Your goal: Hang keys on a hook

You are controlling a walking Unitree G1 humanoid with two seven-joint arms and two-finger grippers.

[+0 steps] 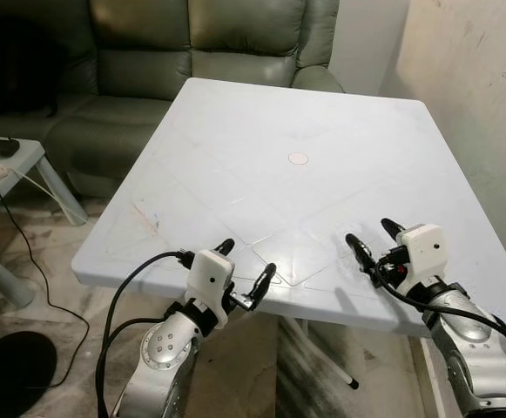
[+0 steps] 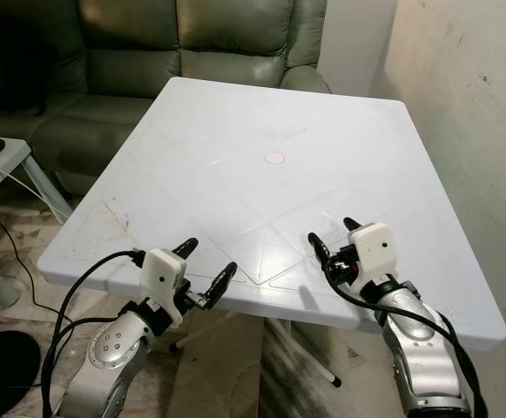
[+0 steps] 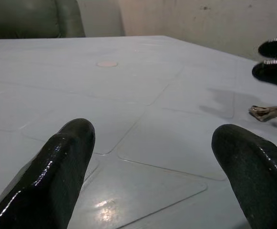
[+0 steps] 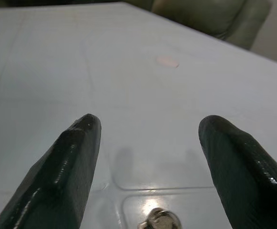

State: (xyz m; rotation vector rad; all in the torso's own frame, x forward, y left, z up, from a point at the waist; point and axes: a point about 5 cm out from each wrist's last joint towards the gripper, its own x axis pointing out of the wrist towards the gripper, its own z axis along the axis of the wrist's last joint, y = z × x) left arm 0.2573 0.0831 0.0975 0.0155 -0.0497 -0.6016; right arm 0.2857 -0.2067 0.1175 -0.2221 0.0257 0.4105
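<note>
Right gripper point(image 1: 374, 237) over the white table point(image 1: 261, 174) near edge, at 4 o'clock of the top, fingers spread wide, empty. Keys point(image 3: 268, 111) lie on the table just beneath it; bunch partly cut off in right wrist view, hidden in head views. Left gripper point(image 1: 246, 261) at 7 o'clock, spread wide, empty.

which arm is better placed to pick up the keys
Right. The small silver metal keys lie on the white plastic table just below the right gripper, its jaws open above them. The left gripper hovers at the table's near edge, farther away.
</note>
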